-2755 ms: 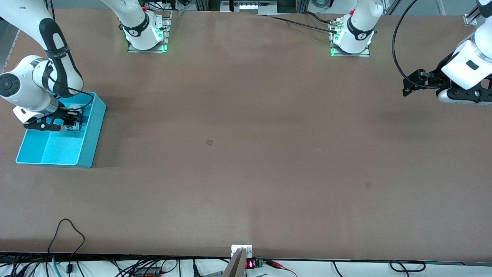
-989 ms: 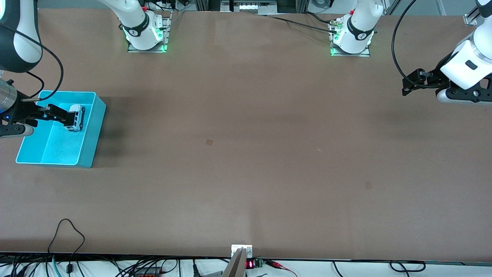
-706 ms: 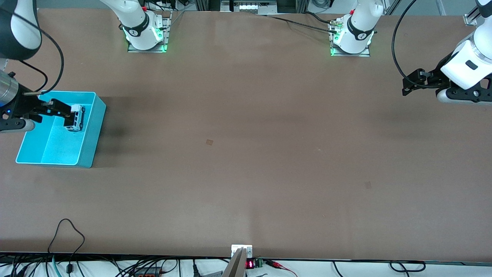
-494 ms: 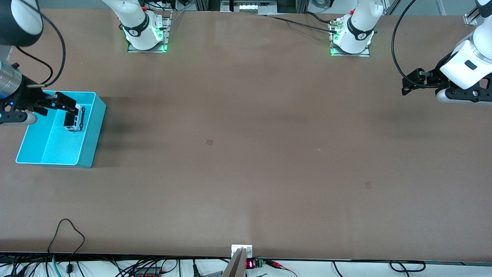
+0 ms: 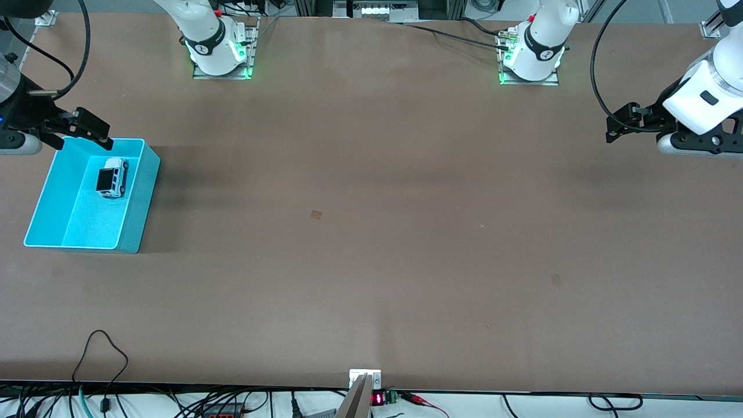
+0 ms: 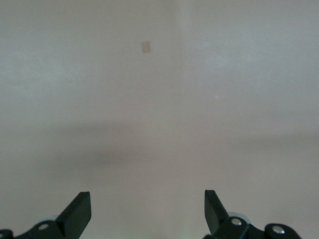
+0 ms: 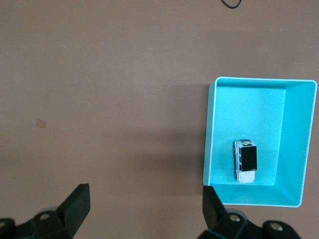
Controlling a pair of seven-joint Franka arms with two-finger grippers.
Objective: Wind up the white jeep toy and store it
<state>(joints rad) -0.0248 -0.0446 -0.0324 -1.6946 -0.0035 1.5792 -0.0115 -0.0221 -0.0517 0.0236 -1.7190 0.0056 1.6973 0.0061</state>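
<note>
The brown table (image 5: 371, 261) is bare along the edge nearest the front camera and through its middle. At the right arm's end stands 1 turquoise bin (image 5: 137, 200), its long walls running from nearer to farther. The white jeep toy (image 5: 112, 177) rests upright on its wheels on the bin floor, black roof panel up, in the half of the bin farther from the camera and just beside the wall that faces the table's middle. In the right wrist view the white jeep toy (image 7: 245, 161) shows the same way, close to 1 long wall of the turquoise bin (image 7: 209, 134), with no finger touching it.

The right gripper (image 5: 87, 129) hangs over the bin's farthest corner area and the table beside it, jaws spread wide and empty, clear of the toy. The left gripper (image 5: 624, 123) waits above the table at the left arm's end, also spread wide and holding nothing; its wrist view shows only bare tabletop between the left gripper (image 6: 147, 214) fingers.

Judged from how things lie, storing looks done and what remains is the right arm's retreat. To do that well, I would keep the fingers well above the bin rim while swinging away, since a sideways move lower down could clip the rim and shift the bin or tip the toy. The jaws should stay wide during the retreat.
</note>
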